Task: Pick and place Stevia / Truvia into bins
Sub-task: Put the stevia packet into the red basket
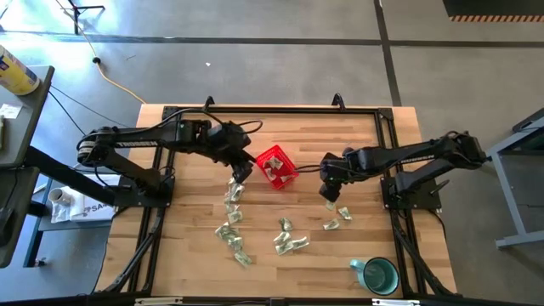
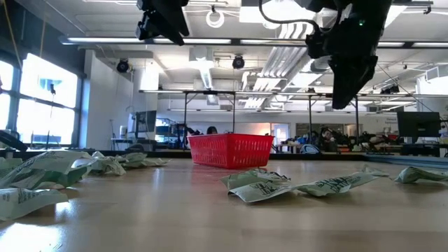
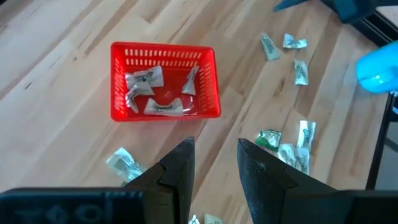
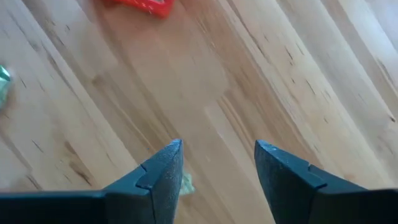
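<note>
1. A wooden table [image 1: 187, 255] with light planks carries everything.
2. A red basket [image 1: 276, 167] sits near its middle.
3. Sweetener packets [image 1: 234, 234] lie scattered across the front half.
4. A teal mug [image 1: 378, 275] stands at the front right corner.

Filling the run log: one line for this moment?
left hand open, empty | right hand open | red basket holds packets
</note>
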Motion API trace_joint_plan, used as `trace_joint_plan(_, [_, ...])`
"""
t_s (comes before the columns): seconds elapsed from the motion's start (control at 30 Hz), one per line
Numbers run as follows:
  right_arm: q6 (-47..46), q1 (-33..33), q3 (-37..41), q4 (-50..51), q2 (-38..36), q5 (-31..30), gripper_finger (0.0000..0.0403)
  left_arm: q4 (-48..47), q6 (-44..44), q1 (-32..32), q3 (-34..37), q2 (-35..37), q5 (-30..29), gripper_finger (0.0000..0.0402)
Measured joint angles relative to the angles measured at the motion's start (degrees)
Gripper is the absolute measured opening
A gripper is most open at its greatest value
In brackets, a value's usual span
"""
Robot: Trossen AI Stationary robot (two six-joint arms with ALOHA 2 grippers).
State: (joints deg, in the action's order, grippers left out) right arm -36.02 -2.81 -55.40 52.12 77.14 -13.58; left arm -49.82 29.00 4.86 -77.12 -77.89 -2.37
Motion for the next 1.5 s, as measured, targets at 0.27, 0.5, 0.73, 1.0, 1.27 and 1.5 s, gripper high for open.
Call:
trace_joint_plan(0.27, [-0.01,0.26,0.02,-2.51,0.0,0.0,0.0197,0.04,-0.12,0.0,0.0,0.0,0.07,0.0154])
trace_joint_plan(0.5, [0.03,0.28,0.02,-3.5,0.02,0.02,0.0196,0.02,-0.1,0.0,0.0,0.0,0.07,0.0154])
trace_joint_plan(0.73, [6.89,0.45,0.07,-2.47,0.02,1.51,0.0197,0.0,-0.07,0.0,0.0,0.0,0.08,0.0154])
trace_joint_plan(1.0, [15.97,4.45,0.07,-6.39,5.69,5.61,0.0197,-0.11,1.24,0.0,0.0,0.0,0.07,0.0154])
trace_joint_plan(1.27, [19.13,4.68,0.07,-12.42,8.46,5.13,0.0195,-2.24,2.75,0.0,0.0,0.0,0.09,0.0154])
trace_joint_plan(1.5, [24.34,5.11,0.07,-12.98,8.46,4.81,0.0197,-2.23,2.85,0.0,0.0,-0.01,0.03,0.0154])
